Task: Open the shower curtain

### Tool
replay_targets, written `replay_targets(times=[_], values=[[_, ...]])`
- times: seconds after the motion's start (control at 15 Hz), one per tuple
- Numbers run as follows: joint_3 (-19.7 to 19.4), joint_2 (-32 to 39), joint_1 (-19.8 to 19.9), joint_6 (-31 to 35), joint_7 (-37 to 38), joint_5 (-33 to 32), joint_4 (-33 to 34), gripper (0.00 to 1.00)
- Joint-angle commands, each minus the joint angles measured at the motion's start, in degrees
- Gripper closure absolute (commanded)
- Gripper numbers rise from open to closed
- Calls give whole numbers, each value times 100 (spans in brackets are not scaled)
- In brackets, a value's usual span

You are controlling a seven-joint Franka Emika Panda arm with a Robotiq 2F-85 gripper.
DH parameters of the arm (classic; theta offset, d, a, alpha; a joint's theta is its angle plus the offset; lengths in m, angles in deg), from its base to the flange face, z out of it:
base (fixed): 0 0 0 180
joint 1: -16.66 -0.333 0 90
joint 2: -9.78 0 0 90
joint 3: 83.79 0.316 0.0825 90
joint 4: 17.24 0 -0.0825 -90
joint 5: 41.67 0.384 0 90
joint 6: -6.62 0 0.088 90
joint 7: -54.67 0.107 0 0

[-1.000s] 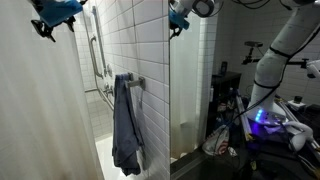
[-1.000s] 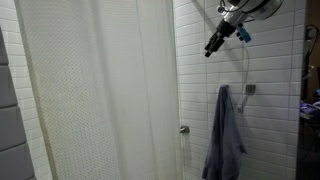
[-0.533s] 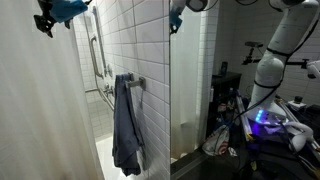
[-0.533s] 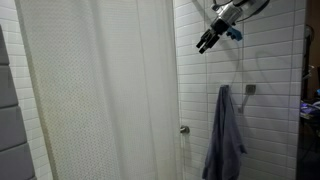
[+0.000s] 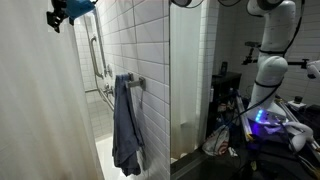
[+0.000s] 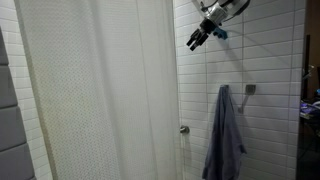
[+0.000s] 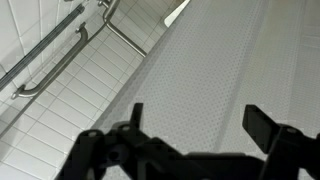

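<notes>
The shower curtain (image 6: 100,90) is a tall off-white sheet with soft vertical folds, hanging partly open across the stall. It also shows at the left of an exterior view (image 5: 35,100) and fills the middle and right of the wrist view (image 7: 215,55). My gripper (image 6: 195,40) is high up near the tiled wall, to the right of the curtain's edge and apart from it. It also shows at the top of an exterior view (image 5: 62,18). In the wrist view my gripper (image 7: 198,115) is open and empty, with the curtain's dotted surface between the fingers.
A blue-grey towel (image 5: 126,125) hangs from a wall hook, also seen in an exterior view (image 6: 224,135). Metal grab bars (image 7: 50,65) run along the white tiled wall. A glass panel (image 5: 185,90) and cluttered equipment (image 5: 260,125) stand beyond the stall.
My gripper has moved along the tiled wall toward the curtain's edge and slightly higher, staying open. The curtain and towel have not moved.
</notes>
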Motion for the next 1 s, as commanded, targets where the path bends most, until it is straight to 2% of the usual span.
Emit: replay_targets(times=[0.0, 0.47, 0.93], values=[[500, 930, 578, -558, 44, 60, 1439, 0], [1239, 2203, 1213, -1218, 284, -219, 3440, 0], [1773, 3178, 1354, -1616, 713, -858, 4958, 0]])
